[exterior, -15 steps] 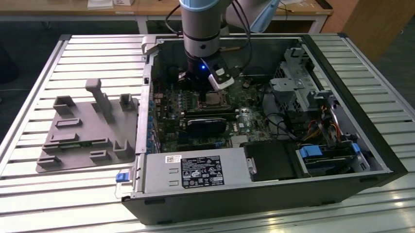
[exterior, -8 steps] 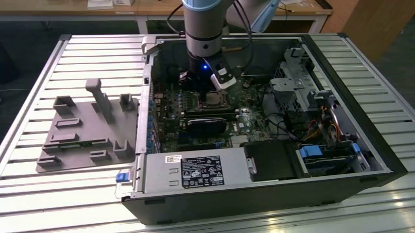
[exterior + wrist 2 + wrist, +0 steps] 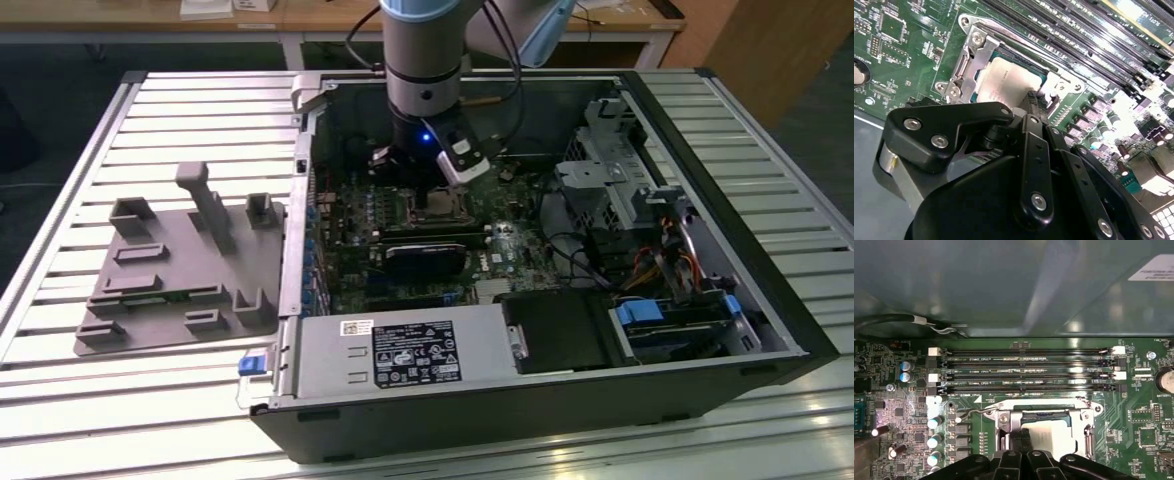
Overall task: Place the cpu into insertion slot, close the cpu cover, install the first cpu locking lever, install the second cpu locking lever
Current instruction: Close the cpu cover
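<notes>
The cpu (image 3: 1001, 80) lies flat in the insertion slot (image 3: 1010, 52), its dull silver top showing through the window of the cpu cover (image 3: 970, 56), which lies down around it. In the first wrist view the cpu (image 3: 1049, 436) sits framed by the cover (image 3: 1087, 421), and a thin wire locking lever (image 3: 974, 412) sticks out sideways from one corner. My gripper (image 3: 1035, 96) is shut, with nothing between its fingers, its tips at the edge of the chip beside the cover. From outside, the gripper (image 3: 441, 195) hangs straight over the socket in the motherboard.
Long black memory slots (image 3: 1029, 372) run just beyond the socket, and capacitors (image 3: 934, 422) stand beside it. The open PC case holds a black heatsink block (image 3: 424, 258), a power supply (image 3: 400, 355) and a drive cage (image 3: 627, 180). A grey fixture tray (image 3: 174, 270) lies on the exterior view's left.
</notes>
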Available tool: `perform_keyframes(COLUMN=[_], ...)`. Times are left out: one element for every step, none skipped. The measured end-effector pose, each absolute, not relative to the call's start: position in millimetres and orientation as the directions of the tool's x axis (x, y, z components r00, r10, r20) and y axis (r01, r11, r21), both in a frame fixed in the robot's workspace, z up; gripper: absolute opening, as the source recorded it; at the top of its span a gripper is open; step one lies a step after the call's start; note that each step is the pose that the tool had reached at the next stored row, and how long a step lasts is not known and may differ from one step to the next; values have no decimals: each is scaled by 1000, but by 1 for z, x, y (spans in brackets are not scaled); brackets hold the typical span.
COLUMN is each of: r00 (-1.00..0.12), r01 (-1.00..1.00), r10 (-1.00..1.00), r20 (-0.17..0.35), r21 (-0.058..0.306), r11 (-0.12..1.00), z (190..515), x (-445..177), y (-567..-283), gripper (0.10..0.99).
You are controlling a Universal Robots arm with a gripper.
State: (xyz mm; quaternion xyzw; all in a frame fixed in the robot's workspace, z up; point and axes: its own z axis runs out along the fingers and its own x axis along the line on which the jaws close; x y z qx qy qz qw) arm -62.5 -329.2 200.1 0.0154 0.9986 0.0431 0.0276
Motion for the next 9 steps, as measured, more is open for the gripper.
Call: perform_keyframes(r00=[-998, -998, -998, -998, -998, -998, -998, -998, -998], r01=[28, 28, 28, 29, 29, 29, 29, 29, 29], r10=[33, 33, 33, 33, 33, 33, 33, 33, 33], r20=[-54, -54, -53, -53, -53, -53, -53, -53, -53], r21=[87, 87, 86, 86, 86, 86, 86, 86, 86], r11=[996, 996, 996, 996, 996, 996, 996, 996, 996], z=[201, 201, 203, 203, 204, 204, 205, 206, 206], x=[-62, -62, -62, -62, -62, -62, -62, -62, -62], y=[-329, -329, -329, -329, -329, -329, -329, -329, -329], gripper=[102, 102, 102, 102, 102, 102, 102, 102, 102])
